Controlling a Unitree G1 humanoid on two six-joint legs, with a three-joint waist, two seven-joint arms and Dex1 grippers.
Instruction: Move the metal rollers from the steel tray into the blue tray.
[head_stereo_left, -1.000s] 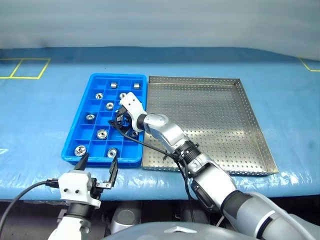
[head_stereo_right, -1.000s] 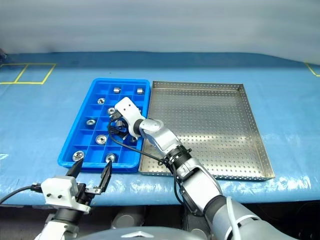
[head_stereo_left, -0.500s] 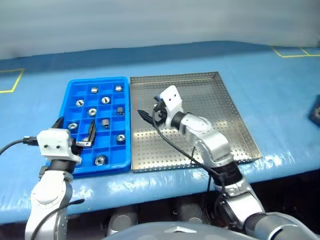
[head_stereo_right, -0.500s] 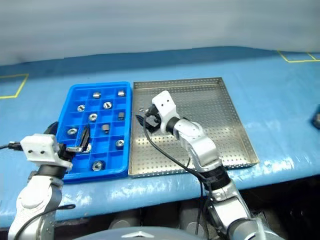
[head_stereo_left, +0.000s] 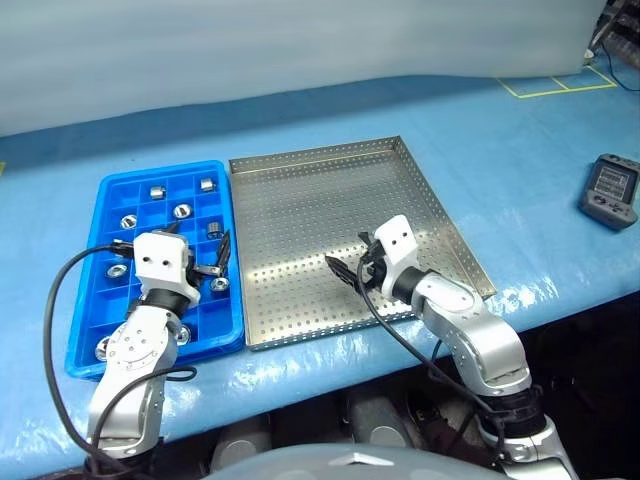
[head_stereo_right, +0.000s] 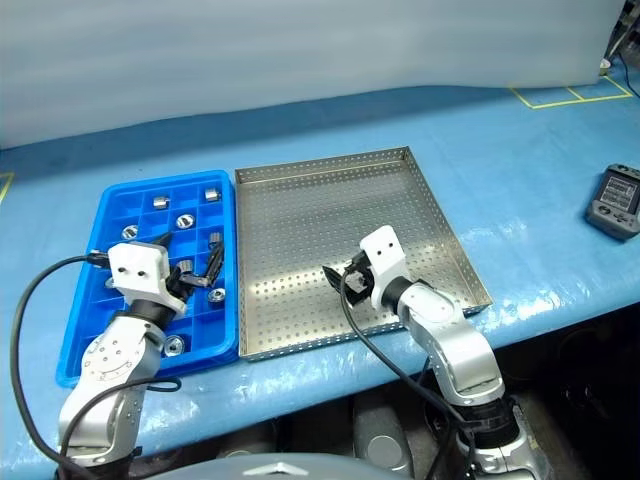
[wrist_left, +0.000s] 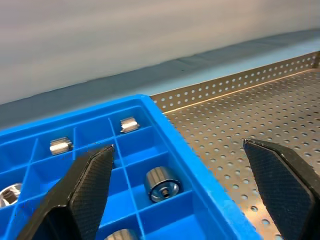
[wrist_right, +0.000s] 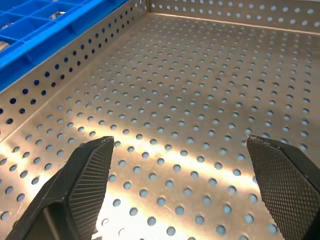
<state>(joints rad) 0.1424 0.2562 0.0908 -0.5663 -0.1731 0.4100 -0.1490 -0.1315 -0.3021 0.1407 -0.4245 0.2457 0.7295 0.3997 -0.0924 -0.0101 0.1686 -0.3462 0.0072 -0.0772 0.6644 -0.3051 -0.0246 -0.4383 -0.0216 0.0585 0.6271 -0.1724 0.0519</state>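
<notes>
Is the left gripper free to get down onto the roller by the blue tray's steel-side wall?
Probably yes: the left gripper hangs open over the blue tray, and that metal roller lies uncovered in its compartment, though the dividers crowd it.

Robot test workshop, blue-covered bench (head_stereo_left: 520, 150) with yellow tape marks (head_stereo_left: 555, 87), perforated steel tray (head_stereo_left: 300, 200)
</notes>
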